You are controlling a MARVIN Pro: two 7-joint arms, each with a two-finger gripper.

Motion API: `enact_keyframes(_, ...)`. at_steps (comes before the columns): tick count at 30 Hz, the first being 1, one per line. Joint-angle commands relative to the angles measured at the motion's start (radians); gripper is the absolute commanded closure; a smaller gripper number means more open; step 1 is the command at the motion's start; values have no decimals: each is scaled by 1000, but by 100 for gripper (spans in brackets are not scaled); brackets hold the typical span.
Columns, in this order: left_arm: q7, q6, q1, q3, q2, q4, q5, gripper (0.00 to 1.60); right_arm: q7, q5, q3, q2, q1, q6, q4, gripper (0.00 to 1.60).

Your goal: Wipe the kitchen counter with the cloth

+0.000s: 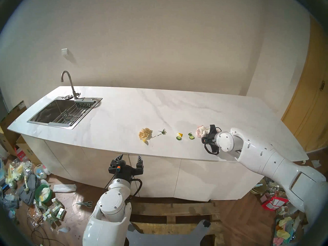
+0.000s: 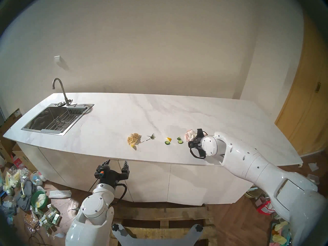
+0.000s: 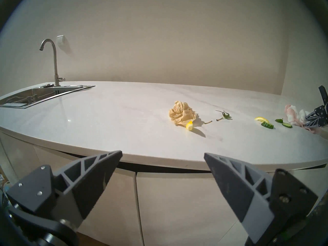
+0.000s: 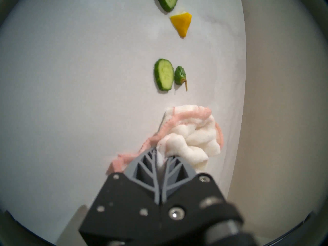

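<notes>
The right gripper (image 4: 160, 162) has its fingers pressed together on a fold of the white terry cloth (image 4: 190, 137), which lies bunched on the marble-look kitchen counter (image 1: 124, 116) near its right end, low enough to drag; that likely sets up a leftward sweep. Just ahead sit a cucumber slice (image 4: 164, 74), a lemon wedge (image 4: 182, 23) and, farther left, a tan paper wad (image 1: 144, 133). The left gripper (image 1: 128, 161) hangs spread and empty in front of the counter's front edge, seemingly kept out of the way. No readable writing or brand shows anywhere
</notes>
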Motion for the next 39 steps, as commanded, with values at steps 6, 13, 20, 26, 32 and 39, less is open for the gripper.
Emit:
enact_keyframes(6, -7, -5, -4, 2, 2, -30, -3, 0, -133, 44, 102, 27, -125, 42, -111, 160)
enact_keyframes(13, -6, -5, -4, 2, 2, -29, -3, 0, -253, 79, 139, -51, -139, 70, -46, 160)
enact_keyframes(20, -7, -5, -4, 2, 2, -30, -4, 0, -246, 106, 152, -85, -125, 61, -7, 131)
enact_keyframes(26, -7, -5, -4, 2, 3, -30, -4, 0, -131, 144, 156, -32, -120, 95, -80, 0)
enact_keyframes(32, -6, -5, -4, 2, 2, -29, -3, 0, -19, 154, 169, 43, -96, 122, -154, 0)
enact_keyframes(39, -5, -6, -6, 2, 2, -27, -3, 0, 22, 164, 212, 82, -69, 139, -170, 0)
